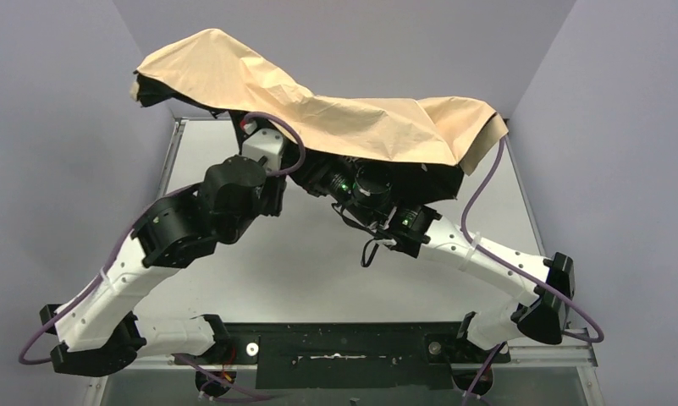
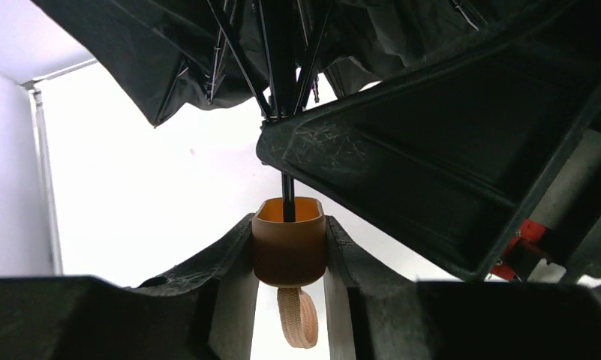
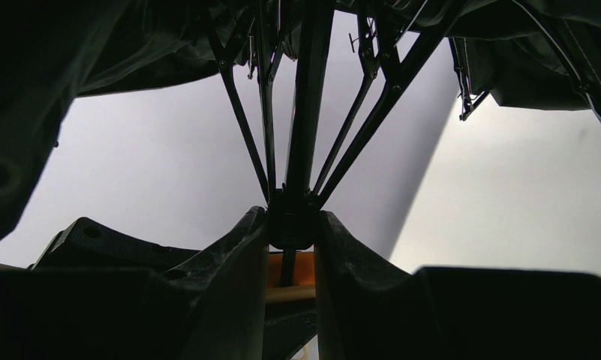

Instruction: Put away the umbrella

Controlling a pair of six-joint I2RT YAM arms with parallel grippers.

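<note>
Sagging half-open, the umbrella [image 1: 318,110] shows crumpled tan fabric, black underneath.

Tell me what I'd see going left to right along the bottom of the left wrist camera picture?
One black finger → the umbrella's tan handle, squeezed in the middle → the other black finger. The loop hangs right under the handle, so it gets no place of its own.

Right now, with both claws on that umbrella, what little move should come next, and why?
Probably the right gripper should draw the runner down the shaft toward the handle, while the left gripper holds that handle firm. The ribs are splayed and the canopy sags half open, with a short bare stretch of shaft showing between runner and handle.
</note>
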